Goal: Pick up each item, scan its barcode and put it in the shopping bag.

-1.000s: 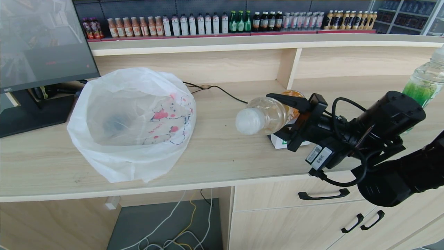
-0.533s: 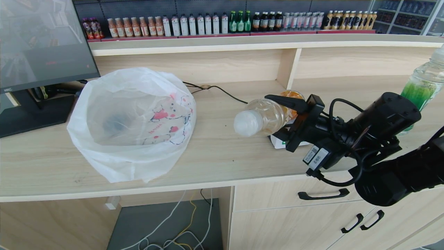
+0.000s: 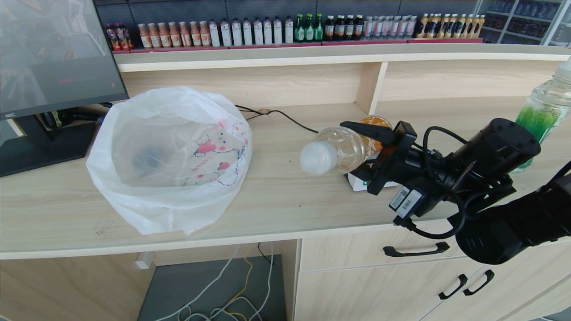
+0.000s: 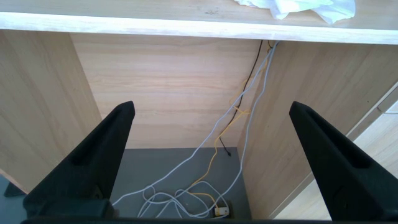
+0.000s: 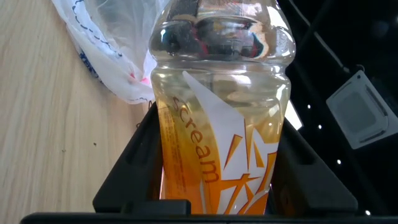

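Slightly nearer the bag (image 3: pixel 169 156) now, the bottle (image 3: pixel 337 150) is hanging sideways well right of it while we are clenching our right gripper (image 3: pixel 351 148) on it, so scanning is probably still going on.

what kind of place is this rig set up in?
Likely a small shop's checkout: rows of bottled drinks on the shelf behind, a monitor at the left, a shopping bag on the wooden counter.

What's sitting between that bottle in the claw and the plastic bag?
Nothing: in the head view only bare wooden counter separates the bottle from the bag. A black cable runs farther back.
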